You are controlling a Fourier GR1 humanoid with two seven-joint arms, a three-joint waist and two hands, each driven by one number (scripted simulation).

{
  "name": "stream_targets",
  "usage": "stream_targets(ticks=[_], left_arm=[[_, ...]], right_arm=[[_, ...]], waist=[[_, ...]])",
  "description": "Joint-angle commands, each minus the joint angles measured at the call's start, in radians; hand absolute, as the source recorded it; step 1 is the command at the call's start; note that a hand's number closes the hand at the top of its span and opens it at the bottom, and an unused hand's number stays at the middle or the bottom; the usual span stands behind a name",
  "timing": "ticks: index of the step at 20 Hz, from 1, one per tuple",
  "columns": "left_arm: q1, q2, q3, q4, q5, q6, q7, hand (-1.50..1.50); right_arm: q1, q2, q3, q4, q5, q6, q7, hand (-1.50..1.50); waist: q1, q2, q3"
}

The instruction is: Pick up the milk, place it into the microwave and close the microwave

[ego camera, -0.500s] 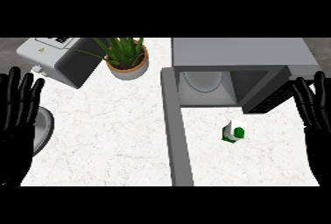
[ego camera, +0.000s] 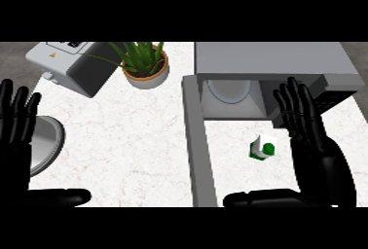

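Note:
A small white and green milk carton [ego camera: 263, 147] stands on the counter in front of the open microwave [ego camera: 269, 65]. The microwave's door [ego camera: 199, 146] swings out toward me, seen edge-on as a grey bar left of the carton. A pale plate [ego camera: 229, 90] sits inside the cavity. My right hand [ego camera: 309, 141] is open, fingers straight and pointing away, just right of the carton and not touching it. My left hand [ego camera: 18, 131] rests open at the left edge, fingers up.
A potted green plant [ego camera: 146, 65] stands at the back, left of the microwave. A grey toaster-like appliance [ego camera: 72, 65] sits at the back left. A round grey plate [ego camera: 42, 143] lies partly under my left hand.
My right hand has moved left from the right edge to just beside the milk carton. The left hand has shifted slightly, and the carton has stayed put.

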Motion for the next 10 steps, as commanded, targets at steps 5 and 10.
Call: stream_targets(ticks=[5, 10], left_arm=[[0.208, 0.019, 0.102, -0.084, 0.145, -0.107, -0.053, -1.5], [0.265, 0.009, 0.11, -0.171, 0.153, -0.127, -0.028, -1.5]], right_arm=[[0.049, -0.015, 0.014, -0.029, 0.014, 0.002, 0.046, -1.5], [0.126, 0.018, 0.081, -0.097, 0.124, -0.074, 0.091, -1.5]], waist=[[0.002, -0.001, 0.001], [0.0, -0.001, 0.001]])
